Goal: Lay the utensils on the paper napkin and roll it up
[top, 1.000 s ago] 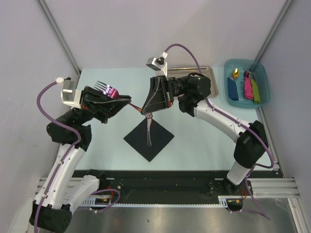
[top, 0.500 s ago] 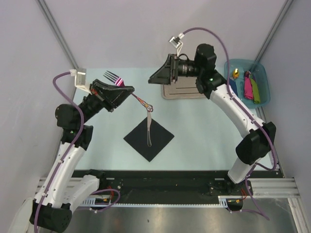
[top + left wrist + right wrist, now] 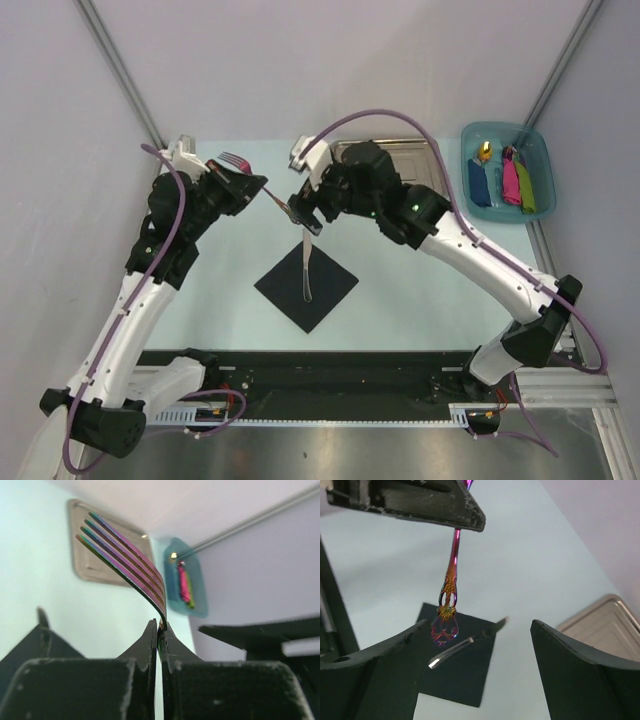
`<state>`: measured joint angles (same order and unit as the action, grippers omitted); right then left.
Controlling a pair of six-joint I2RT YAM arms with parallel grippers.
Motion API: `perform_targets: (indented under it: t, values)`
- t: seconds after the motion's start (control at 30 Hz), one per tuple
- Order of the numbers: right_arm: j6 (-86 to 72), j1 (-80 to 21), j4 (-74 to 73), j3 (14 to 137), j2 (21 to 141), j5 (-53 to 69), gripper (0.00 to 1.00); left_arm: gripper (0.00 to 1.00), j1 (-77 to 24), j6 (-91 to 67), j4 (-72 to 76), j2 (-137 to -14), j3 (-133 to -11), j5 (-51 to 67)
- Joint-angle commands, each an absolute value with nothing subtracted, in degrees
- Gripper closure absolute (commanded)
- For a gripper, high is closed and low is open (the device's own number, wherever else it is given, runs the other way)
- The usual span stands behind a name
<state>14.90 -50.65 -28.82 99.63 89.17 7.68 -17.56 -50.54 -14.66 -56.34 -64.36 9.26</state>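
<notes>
Up and to the left of the thin black square paper napkin [image 3: 318, 290], our left gripper [image 3: 252, 186] is pressed together on the neck of the iridescent purple-pink metal fork [image 3: 232, 158]. In the left wrist view the jaws pinch it just below the tines. The fork's ornate handle [image 3: 451, 580] slants down toward the napkin's far corner and hangs above it, not yet touching the paper.

On the napkin itself a slim silvery utensil [image 3: 305, 272] already lies along the middle, so one piece of the set looks placed.

Just beyond the napkin's far corner sits our right gripper [image 3: 303, 213], and this is where things have changed. A second ago it was closed beside the fork's handle. It then let go and pulled away toward the shiny rectangular steel tray [image 3: 425, 148] beyond the napkin, and now it is back at the handle with its fingers spread wide. From the right wrist camera the handle's tip appears to hang between those fingers, though we cannot be sure of the depth.

We read this as a re-grip or hand-over in progress, and the fork must still come down beside the silvery piece before any rolling.
</notes>
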Motion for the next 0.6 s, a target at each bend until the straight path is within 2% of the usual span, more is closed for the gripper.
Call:
perform_targets:
  t: [0.0,0.2,0.57]
  values:
    - [26.45,-55.19,-27.26,97.13,87.63,-6.66,0.15,1.00,-18.11,-49.66,-19.16,-56.16,-66.97,2.03]
    - [27.07,-59.49,-25.76,96.50,89.47,-8.35,0.12,1.00,-18.11,-51.06,-19.25,-56.77,-67.24,1.05]
    - [30.93,-64.07,-16.98,97.65,97.91,-18.26,0.27,1.00,-18.11,-55.54,-20.48,-57.66,-66.80,0.09]
